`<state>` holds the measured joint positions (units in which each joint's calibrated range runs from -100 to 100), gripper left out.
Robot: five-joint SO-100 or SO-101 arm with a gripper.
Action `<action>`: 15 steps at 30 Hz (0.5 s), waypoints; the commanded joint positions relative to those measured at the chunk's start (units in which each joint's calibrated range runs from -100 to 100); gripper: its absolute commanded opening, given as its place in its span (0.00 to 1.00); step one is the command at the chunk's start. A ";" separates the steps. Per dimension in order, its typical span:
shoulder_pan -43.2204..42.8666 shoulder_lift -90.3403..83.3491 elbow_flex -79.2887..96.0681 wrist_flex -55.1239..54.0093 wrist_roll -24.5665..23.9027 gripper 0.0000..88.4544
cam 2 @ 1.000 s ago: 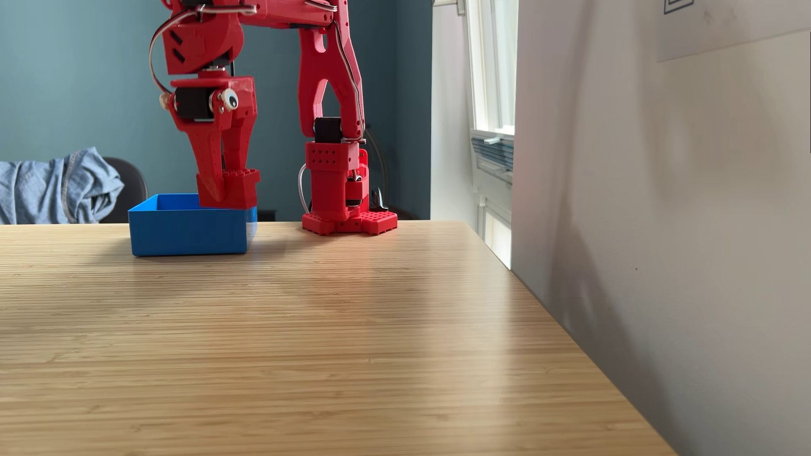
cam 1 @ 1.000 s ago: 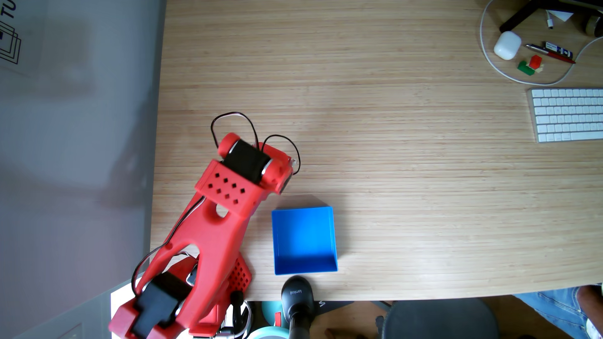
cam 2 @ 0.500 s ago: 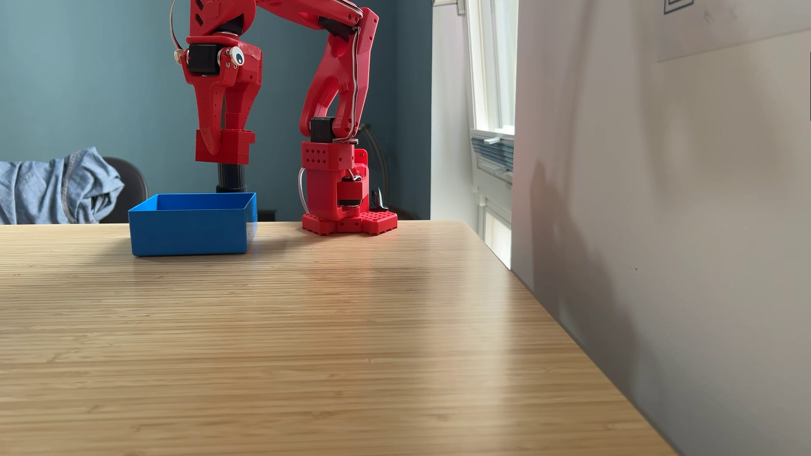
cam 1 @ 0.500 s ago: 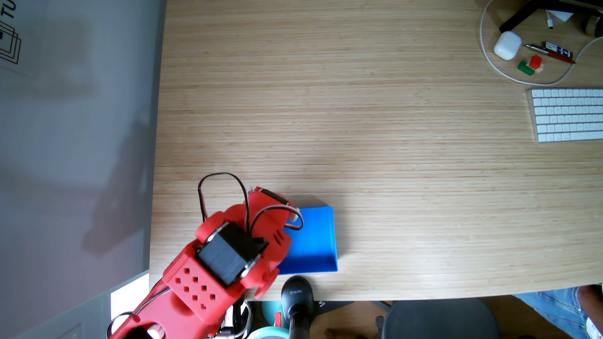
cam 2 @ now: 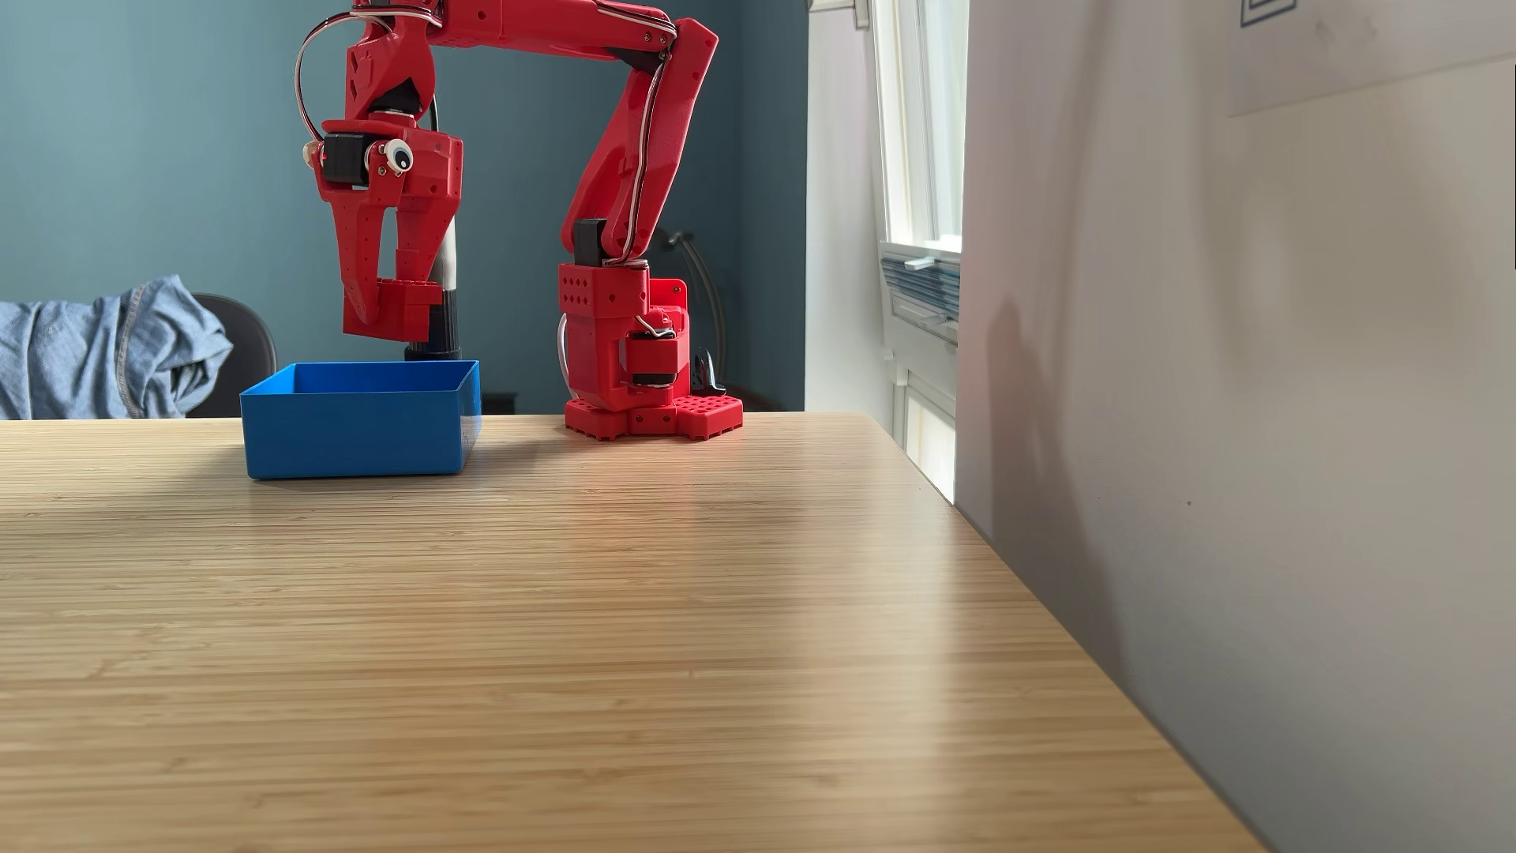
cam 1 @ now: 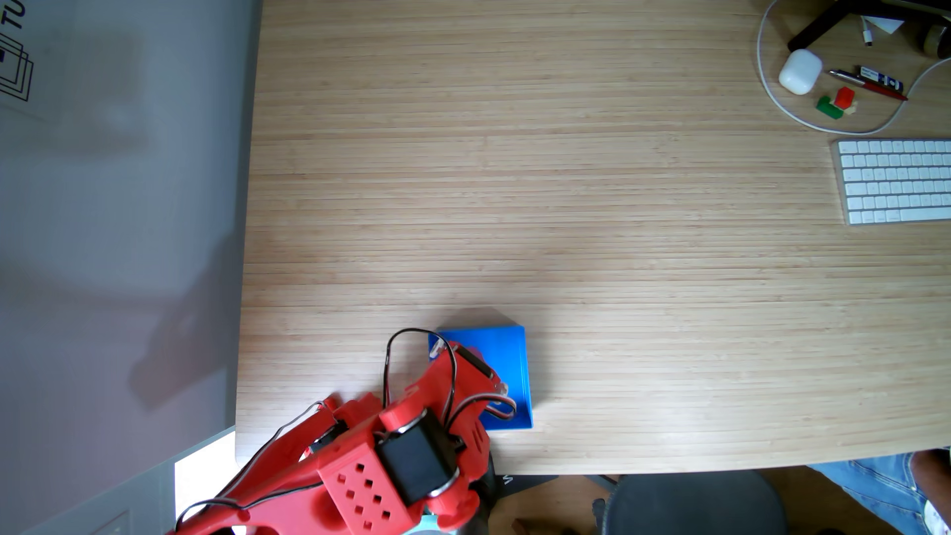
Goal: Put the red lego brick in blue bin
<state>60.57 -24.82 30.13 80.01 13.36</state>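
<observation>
Arm has swung from left of the blue bin (cam 2: 353, 431) to over it since a second ago. Gripper (cam 2: 385, 307) now hangs just above the bin opening, clamped on the red lego brick (cam 2: 402, 316). Carry looks finished; release should follow.

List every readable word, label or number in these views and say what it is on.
"TU": cut off, on the poster at the left edge, above a nested-squares logo.
Small pack beside the pen: print too small to read.
Keyboard: key legends too blurred.
Wall sheet: logo, no legible words.
</observation>
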 commanded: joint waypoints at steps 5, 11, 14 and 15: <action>3.59 -2.77 4.35 -4.04 1.61 0.00; 3.52 -2.77 8.98 -7.05 1.61 0.00; 3.23 -2.77 9.89 -7.86 1.27 0.00; 3.01 -2.77 10.25 -8.18 1.17 0.00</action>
<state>63.72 -24.91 40.52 72.98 14.77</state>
